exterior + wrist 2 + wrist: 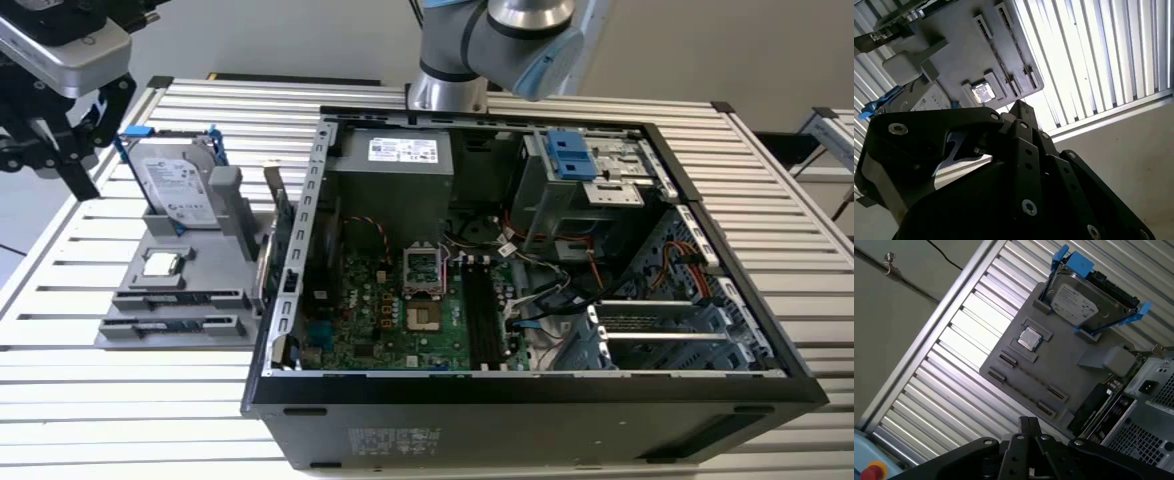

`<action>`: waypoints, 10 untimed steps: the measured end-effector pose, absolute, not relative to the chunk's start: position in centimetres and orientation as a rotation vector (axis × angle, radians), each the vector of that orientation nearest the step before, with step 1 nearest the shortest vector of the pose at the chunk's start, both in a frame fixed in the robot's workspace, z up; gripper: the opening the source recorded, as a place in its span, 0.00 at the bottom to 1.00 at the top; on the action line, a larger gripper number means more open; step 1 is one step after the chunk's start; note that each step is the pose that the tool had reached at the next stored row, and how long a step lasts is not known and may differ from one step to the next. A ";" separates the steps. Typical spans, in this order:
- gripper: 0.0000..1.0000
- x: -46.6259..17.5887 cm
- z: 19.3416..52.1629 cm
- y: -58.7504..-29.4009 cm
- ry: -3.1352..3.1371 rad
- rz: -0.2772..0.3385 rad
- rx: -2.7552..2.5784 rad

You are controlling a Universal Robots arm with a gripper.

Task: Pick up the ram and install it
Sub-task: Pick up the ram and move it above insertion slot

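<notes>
My gripper hangs high over the table's corner at the exterior view's left, up and away from the grey parts holder. In both wrist views its black fingers meet at one tip, shut, with nothing between them. The holder's two long narrow slots each hold a ram stick, standing on edge between the end clips. The ram is in view. The open computer case lies on its side, with the green motherboard and its black memory slots facing up.
A silver hard drive in a blue frame stands at the holder's far end, with a square processor chip in front of it. A green expansion card stands on edge between holder and case. The slatted table's edge runs beside the holder.
</notes>
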State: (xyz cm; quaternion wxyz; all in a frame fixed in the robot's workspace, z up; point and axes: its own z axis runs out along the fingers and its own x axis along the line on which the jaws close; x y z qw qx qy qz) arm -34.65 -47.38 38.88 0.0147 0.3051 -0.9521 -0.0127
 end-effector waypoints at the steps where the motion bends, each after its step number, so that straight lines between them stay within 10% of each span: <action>1: 0.00 -34.6 38.9 -47.4 -2.959 -0.039 0.962; 10: 0.00 -34.6 38.9 -47.4 -2.919 -0.030 1.071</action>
